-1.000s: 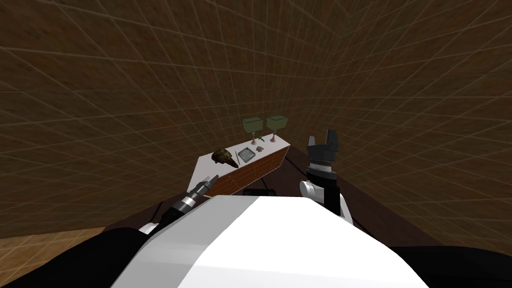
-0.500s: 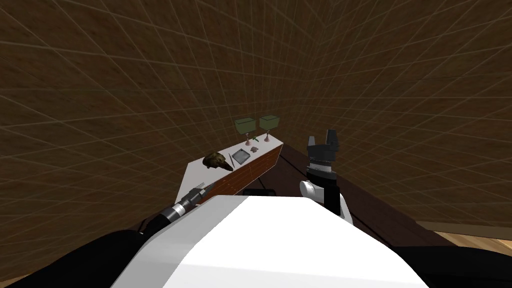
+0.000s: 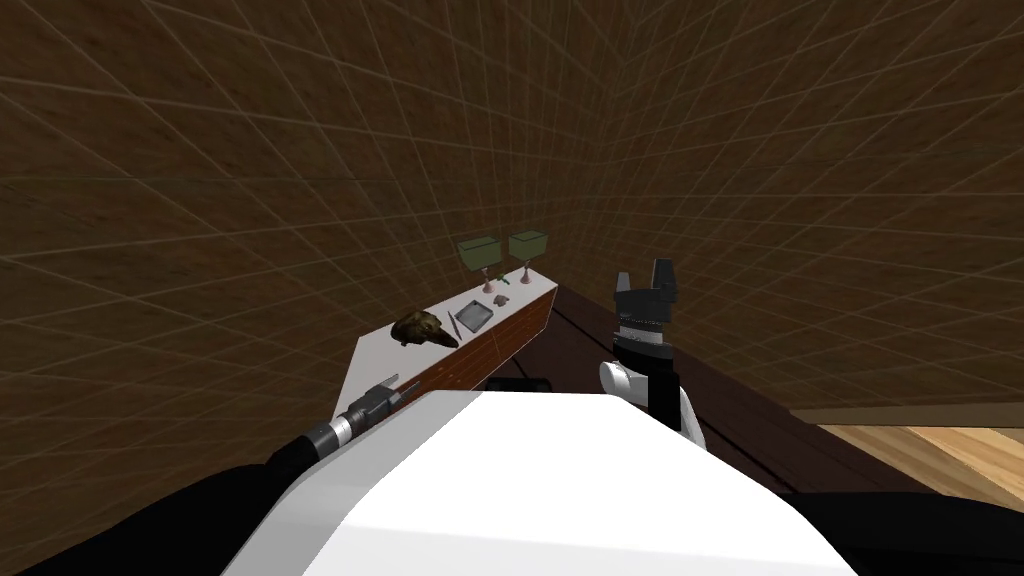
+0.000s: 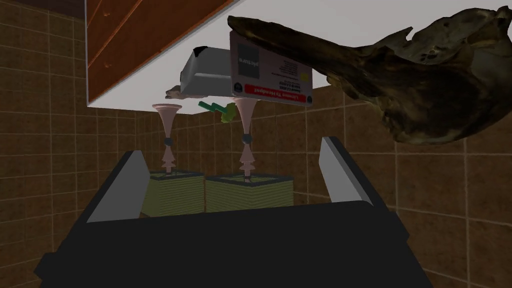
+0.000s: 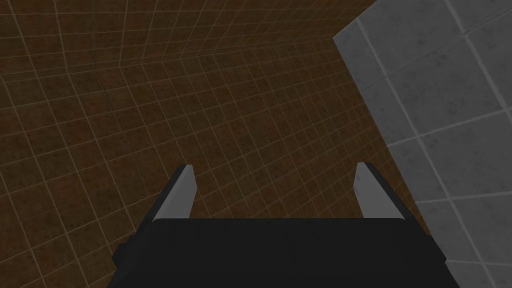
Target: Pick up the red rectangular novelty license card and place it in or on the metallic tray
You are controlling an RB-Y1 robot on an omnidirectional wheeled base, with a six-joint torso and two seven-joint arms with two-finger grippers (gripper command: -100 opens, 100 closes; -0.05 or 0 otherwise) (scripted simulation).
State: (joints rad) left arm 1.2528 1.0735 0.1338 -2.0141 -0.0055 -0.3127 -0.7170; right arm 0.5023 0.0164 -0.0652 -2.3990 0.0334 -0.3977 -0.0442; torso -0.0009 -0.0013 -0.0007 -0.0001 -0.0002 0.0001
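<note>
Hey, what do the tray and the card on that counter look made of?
Tray: likely metal, smooth grey with a soft sheen on its wall. Card: thin, stiff sheet, printed pale face with a red band; plastic or cardboard, I cannot tell.

Right gripper (image 5: 275,172), fingers (image 5: 176,195) apart

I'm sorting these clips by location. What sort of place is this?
Probably a room in a house: a long cabinet with wooden drawer fronts and a pale top stands by a brown tiled wall, two green-shaded table lamps sit at its far end, and wooden floor shows nearby.
</note>
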